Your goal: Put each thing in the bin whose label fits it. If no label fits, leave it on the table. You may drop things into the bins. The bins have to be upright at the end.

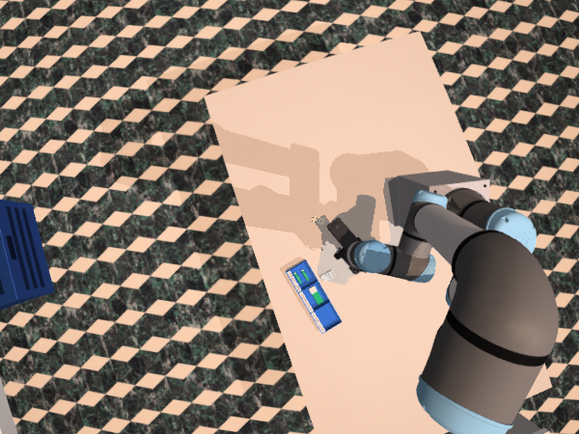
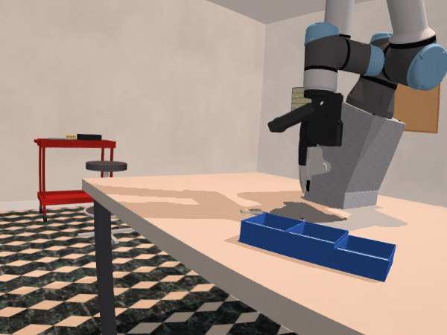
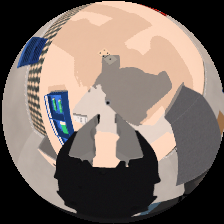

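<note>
Pale table — blue bins, small pieces lying nearby.

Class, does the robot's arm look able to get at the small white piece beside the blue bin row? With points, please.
Probably yes: the gripper [image 2: 306, 189] [image 3: 107, 114] hangs nearby and the white piece [image 1: 327, 275] [image 3: 80, 119] lies uncovered.
</note>
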Available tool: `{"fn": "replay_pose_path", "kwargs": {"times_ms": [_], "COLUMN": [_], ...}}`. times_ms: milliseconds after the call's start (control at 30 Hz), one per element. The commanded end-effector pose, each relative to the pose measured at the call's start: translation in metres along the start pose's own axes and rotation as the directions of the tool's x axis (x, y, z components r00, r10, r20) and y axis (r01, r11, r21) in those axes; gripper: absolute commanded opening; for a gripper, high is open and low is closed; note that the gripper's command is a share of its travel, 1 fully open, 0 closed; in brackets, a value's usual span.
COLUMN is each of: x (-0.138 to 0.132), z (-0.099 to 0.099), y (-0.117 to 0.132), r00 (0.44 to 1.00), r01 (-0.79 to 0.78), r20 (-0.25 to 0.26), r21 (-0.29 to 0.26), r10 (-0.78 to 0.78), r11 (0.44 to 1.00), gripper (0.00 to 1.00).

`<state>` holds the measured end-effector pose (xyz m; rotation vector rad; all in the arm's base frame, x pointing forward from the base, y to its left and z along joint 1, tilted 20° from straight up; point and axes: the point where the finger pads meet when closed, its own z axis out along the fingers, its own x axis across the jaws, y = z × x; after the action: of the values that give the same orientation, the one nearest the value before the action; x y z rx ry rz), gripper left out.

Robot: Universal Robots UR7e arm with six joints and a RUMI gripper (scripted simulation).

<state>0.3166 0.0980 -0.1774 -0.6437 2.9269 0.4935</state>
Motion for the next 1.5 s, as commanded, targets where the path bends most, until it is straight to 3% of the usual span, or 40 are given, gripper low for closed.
{"fn": "replay_pose_path", "kwargs": {"times_ms": [0, 933, 1400, 1467], "x": [-0.001, -0.001, -0.002, -0.002], "z": [0.0, 0.0, 0.056, 0.056], "y": [0.0, 0.001, 0.0, 0.0], "r00": [1.0, 1.0, 1.0, 1.0], "r01": [0.0, 0.0, 0.0, 0.0], "r20": [0.001, 0.001, 0.001, 0.001], "r21": [0.001, 0.001, 0.001, 0.001], "r10": [0.0, 0.0, 0.0, 0.0], "r11": [1.0, 1.0, 1.0, 1.0], "gripper": [0.18, 0.18, 0.18, 0.18]}}
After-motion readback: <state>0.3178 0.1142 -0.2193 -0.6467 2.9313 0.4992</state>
